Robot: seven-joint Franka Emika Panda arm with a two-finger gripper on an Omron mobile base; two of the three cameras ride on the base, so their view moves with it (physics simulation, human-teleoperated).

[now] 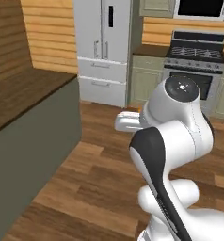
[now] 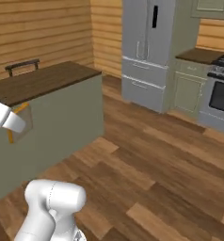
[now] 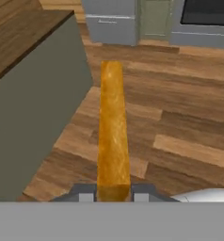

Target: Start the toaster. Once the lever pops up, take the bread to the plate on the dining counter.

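A kitchen with a wood-plank floor [image 3: 180,113], log walls, a steel fridge [image 1: 104,47] and a stove [image 1: 196,59] at the far side; to the left runs the dining counter [image 2: 43,82], dark wood top on a plain grey base. The bread [image 3: 113,132] is in the air over the floor, seen edge-on in the hand view as a golden-orange strip rising from between the fingertips. The gripper [image 3: 113,194] is closed on its lower edge. In the right base view the slice [image 2: 20,123] shows against the counter's grey side, but is held higher than the top.

Judging by this, the toasting is done and the carry is in hand. Next the bread must be carried across to the counter and brought over the plate, which I cannot pick out here.
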